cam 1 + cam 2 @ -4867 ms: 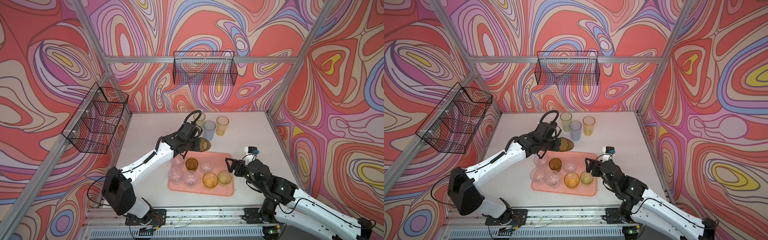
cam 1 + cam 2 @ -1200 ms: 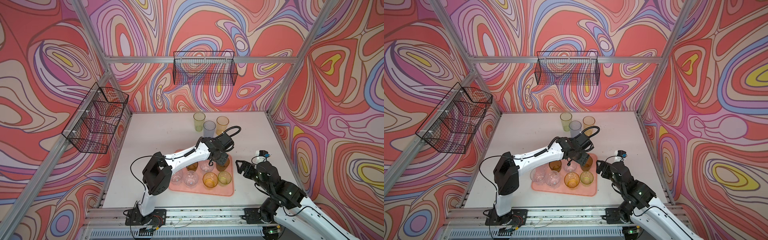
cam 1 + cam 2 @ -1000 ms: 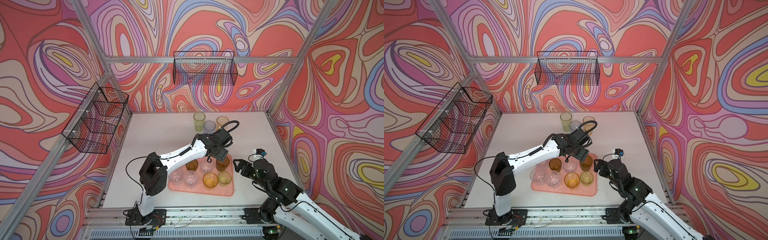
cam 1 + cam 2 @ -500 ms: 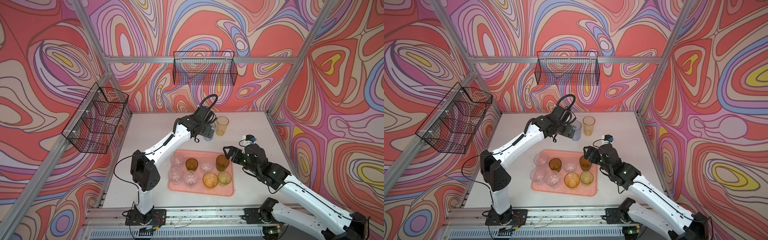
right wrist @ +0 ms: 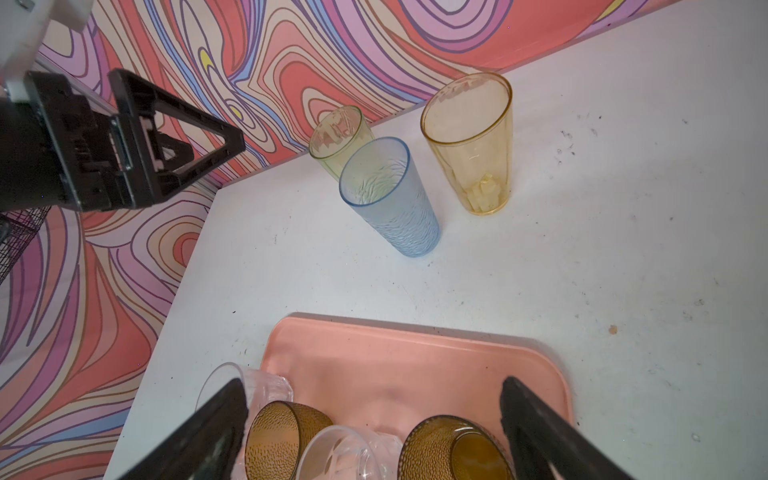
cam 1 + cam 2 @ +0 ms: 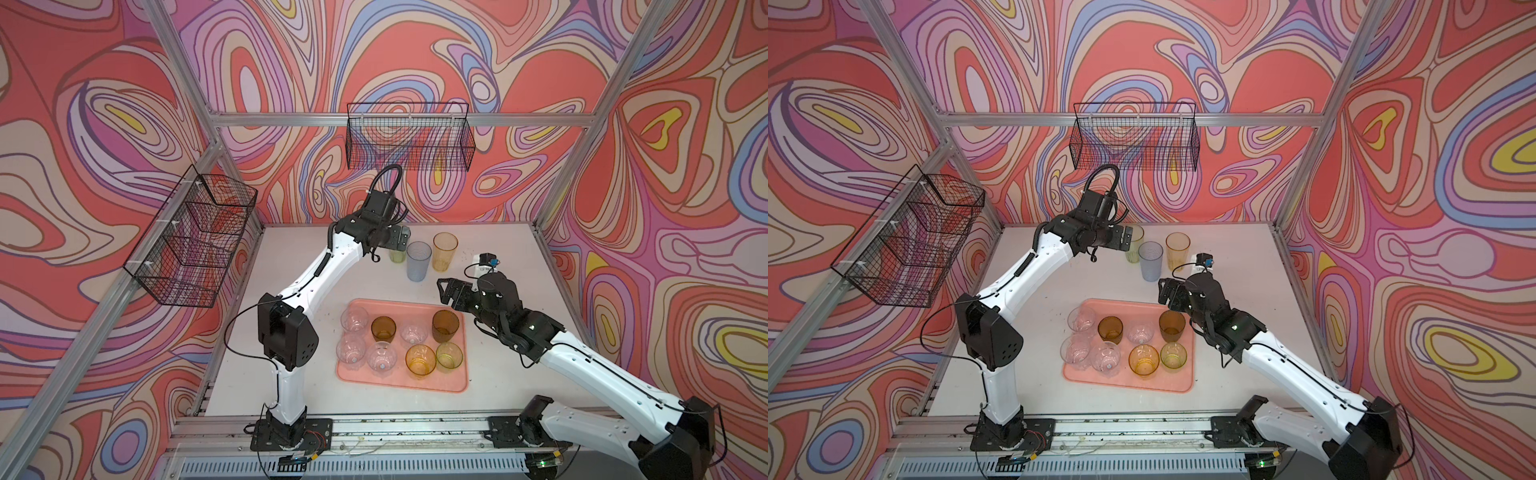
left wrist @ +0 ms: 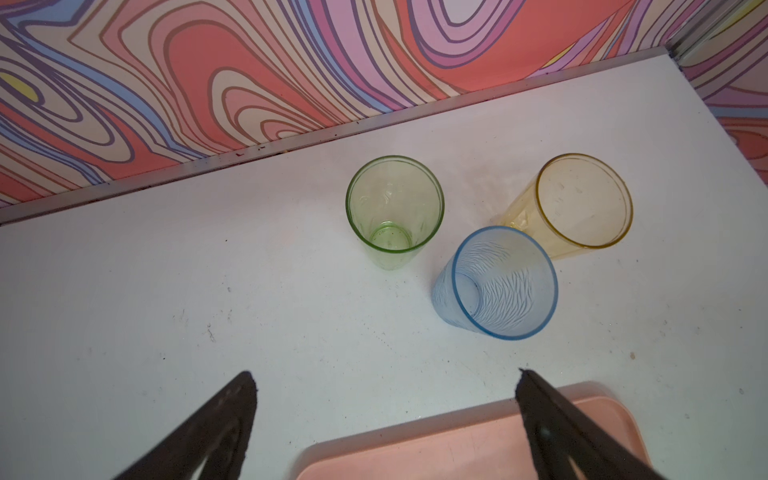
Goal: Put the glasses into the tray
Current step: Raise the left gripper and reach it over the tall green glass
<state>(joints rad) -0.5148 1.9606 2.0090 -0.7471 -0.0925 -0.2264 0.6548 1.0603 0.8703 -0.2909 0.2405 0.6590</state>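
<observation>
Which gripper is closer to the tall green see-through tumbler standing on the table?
Left. The left gripper hangs open close to the tall green translucent tumbler; the right gripper, also open, sits by the salmon-pink plastic tray, at its far right corner, farther off.

Tray (image 6: 1125, 384) w/ 8 short glasses (image 6: 1144, 360) in it; 3 tall glasses (image 6: 1151, 262) stand close together on table (image 6: 1246, 257) behind.

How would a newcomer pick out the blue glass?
Find the pink tray on the table. Beyond it, toward the back wall, stand three tall glasses. The blue glass is nearest the tray, rippled, between the green glass and the yellow glass.
</observation>
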